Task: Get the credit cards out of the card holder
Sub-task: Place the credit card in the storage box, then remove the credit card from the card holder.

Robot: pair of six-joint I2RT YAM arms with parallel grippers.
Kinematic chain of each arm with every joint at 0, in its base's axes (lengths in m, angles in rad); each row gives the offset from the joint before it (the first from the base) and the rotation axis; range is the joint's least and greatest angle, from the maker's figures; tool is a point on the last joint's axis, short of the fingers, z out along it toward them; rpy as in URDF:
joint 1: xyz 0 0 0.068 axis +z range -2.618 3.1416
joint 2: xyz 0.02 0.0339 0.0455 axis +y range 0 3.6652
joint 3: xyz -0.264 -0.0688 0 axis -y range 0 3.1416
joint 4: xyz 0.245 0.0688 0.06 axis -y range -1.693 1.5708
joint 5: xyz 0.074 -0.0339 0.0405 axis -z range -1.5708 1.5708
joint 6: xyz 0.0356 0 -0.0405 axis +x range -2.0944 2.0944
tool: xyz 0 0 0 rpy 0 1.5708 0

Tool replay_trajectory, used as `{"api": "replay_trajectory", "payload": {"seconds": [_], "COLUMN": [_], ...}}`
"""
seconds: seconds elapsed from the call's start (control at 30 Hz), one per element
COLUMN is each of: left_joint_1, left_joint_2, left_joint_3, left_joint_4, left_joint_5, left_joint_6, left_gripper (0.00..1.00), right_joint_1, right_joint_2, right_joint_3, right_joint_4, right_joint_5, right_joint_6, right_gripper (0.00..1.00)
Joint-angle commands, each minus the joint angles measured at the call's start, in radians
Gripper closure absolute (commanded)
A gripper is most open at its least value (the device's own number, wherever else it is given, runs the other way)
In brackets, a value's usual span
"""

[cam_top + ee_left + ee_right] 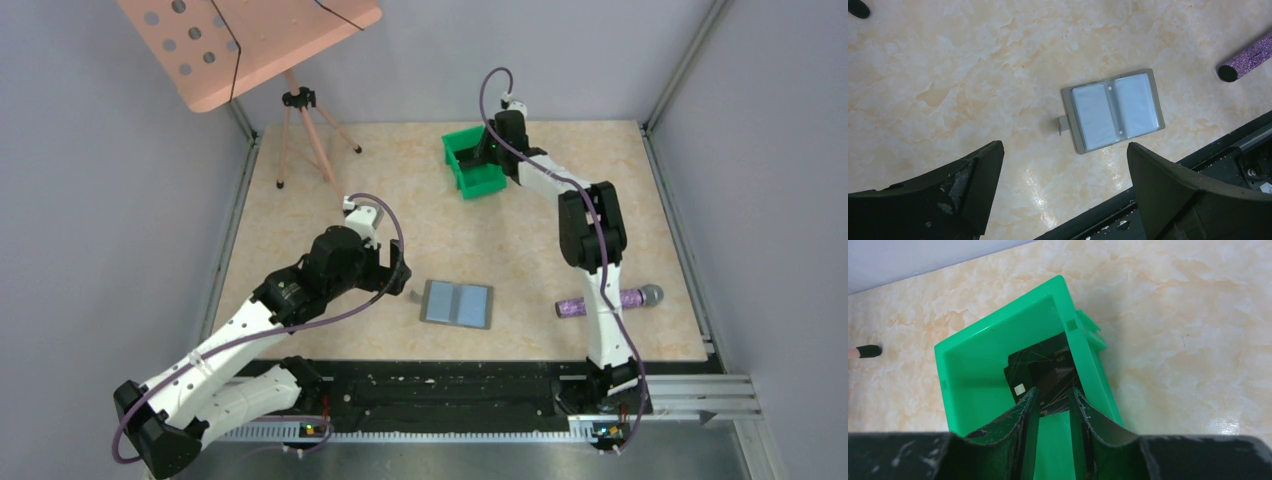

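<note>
A: While the right gripper [1052, 399] hangs over the green bin [998, 322] at the table's [380, 180] 1 o'clock, what's in it?

B: Nothing I can see. Its fingers stand a narrow slit apart, and dark credit cards [1045, 367] lie on the bin floor right below. I read the bin as my pick-up spot.

A: Card holder?

B: The card holder [1113, 111] is flat and spread open at the table's 6 o'clock, near the front edge. Both blue sleeves look empty. The purple glitter cylinder [600, 302] is at its 3 o'clock, apart.

A: Left side?

B: The left gripper [392, 272] hovers at the holder's 9 o'clock, jaws wide, empty. Probably placed to pin the holder. Looks barely started, but I can't see any hidden pockets.
</note>
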Motion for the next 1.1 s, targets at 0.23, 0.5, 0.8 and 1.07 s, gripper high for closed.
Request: {"api": "replay_trajectory", "payload": {"seconds": [0.23, 0.5, 0.8, 1.07], "left_joint_1": [0.001, 0.001, 0.002, 0.004], "left_joint_2": [0.018, 0.034, 0.056, -0.041], "left_joint_3": [0.0, -0.019, -0.105, -0.24], "left_joint_4": [0.014, 0.012, 0.054, 0.133], "left_joint_5": [-0.019, 0.008, 0.05, -0.118], "left_joint_6": [-0.032, -0.109, -0.218, -0.261], "left_gripper": [0.01, 0.02, 0.06, 0.07], "right_joint_1": [-0.006, 0.01, 0.141, 0.447], "right_joint_2": [-0.161, -0.431, -0.828, -1.019], "right_joint_3": [0.068, -0.194, -0.706, -1.03], "right_joint_4": [-0.085, -0.14, -0.139, -0.087], "right_joint_5": [-0.022, -0.039, -0.048, 0.049], "right_joint_6": [-0.022, 0.075, 0.193, 0.393], "right_gripper": [0.7, 0.7, 0.68, 0.59]}}
